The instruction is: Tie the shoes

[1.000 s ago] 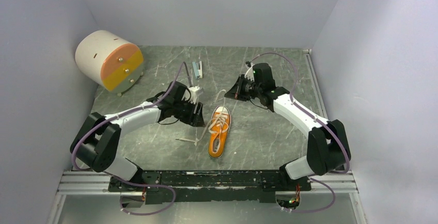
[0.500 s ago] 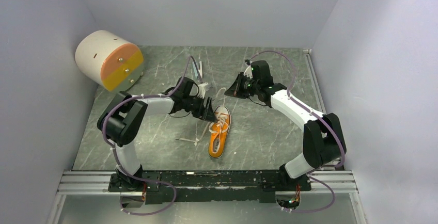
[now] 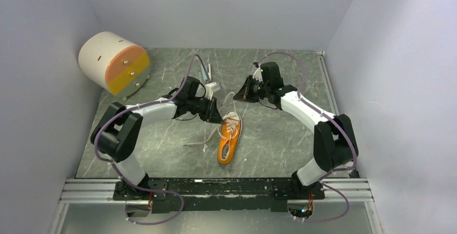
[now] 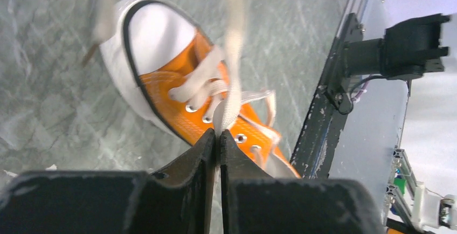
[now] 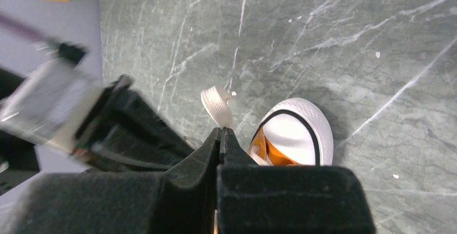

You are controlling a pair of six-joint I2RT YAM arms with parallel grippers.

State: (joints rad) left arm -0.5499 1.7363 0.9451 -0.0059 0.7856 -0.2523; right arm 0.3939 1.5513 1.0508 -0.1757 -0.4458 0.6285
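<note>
from the top, the small orange canvas sneaker (image 3: 227, 146) is lying on the veined grey marble table (image 3: 280, 137), its rounded white toe cap (image 3: 232, 117) pointing to twelve o'clock, with the left gripper (image 3: 217, 116) hovering at its eleven o'clock and the right gripper (image 3: 237, 97) at twelve. in the left wrist view, that gripper is clamping a flat woven white lace (image 4: 233, 56) just above the metal eyelets (image 4: 190, 108). in the right wrist view, the gripper is pinching tight on a curled lace end (image 5: 215, 103) at ten o'clock of the rubber toe.

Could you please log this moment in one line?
left fingers: shut on lace | right fingers: shut on second lace | sneaker: untied
</note>
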